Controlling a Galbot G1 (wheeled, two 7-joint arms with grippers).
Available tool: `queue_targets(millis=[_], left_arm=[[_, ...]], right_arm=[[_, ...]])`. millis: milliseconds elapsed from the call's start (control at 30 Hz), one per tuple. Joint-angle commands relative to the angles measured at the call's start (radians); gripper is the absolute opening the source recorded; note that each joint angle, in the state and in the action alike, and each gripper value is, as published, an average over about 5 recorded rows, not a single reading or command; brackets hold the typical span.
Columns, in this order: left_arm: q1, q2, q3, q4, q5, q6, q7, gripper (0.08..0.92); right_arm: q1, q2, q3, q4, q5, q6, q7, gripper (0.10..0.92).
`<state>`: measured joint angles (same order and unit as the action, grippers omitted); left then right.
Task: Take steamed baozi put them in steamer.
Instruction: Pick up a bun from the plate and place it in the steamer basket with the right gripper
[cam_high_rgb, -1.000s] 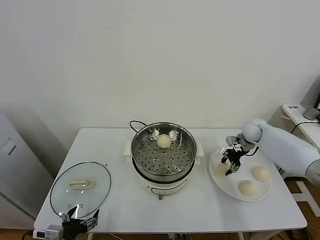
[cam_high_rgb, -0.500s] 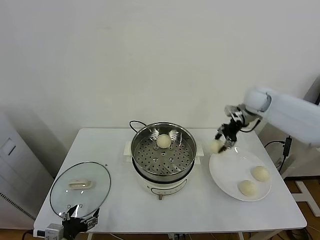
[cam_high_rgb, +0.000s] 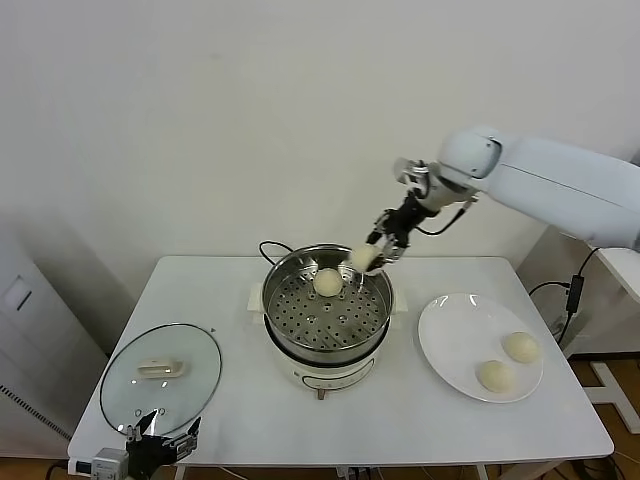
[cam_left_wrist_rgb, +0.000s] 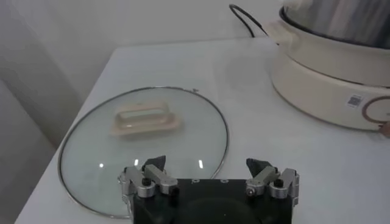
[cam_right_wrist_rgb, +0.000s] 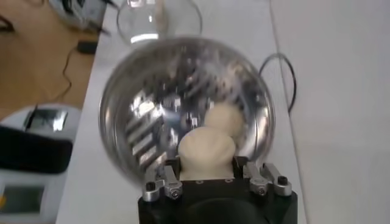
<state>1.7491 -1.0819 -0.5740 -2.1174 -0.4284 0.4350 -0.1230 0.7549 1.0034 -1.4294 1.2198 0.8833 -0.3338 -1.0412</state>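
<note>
My right gripper hangs over the back right rim of the steamer, shut on a pale baozi. In the right wrist view that baozi sits between the fingers above the perforated tray, with another baozi lying on the tray below. That bun rests at the back of the tray. Two more baozi lie on the white plate at the right. My left gripper is parked open at the table's front left, over the lid's near edge.
A glass lid with a white handle lies flat at the table's front left. The steamer's black cord loops behind the pot. A white wall rises just beyond the table's back edge.
My right gripper lifted one baozi off the plate and carried it left and up to above the steamer's back right rim. The left arm has stayed still.
</note>
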Motion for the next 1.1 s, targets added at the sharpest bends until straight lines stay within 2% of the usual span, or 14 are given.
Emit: queue_targets(millis=[33,567,1100], left_arm=[[0.0,0.001,-0.001,0.004,-0.001,-0.001,0.0,0.823],[0.002,0.005,-0.005,0.011,-0.004,-0.005,-0.001,0.823],[0.006,0.003,-0.006,0.014,-0.004,-0.009,-0.001,0.823]], right_arm=[[-0.038,0.129,-0.006,0.016,0.102,-0.066,0.101,0.526],[-0.196,0.178,0.014,0.011,0.037,-0.136,0.269,0.528],[-0.283,0.219,0.051,-0.041,-0.017,-0.132,0.303,0.536]])
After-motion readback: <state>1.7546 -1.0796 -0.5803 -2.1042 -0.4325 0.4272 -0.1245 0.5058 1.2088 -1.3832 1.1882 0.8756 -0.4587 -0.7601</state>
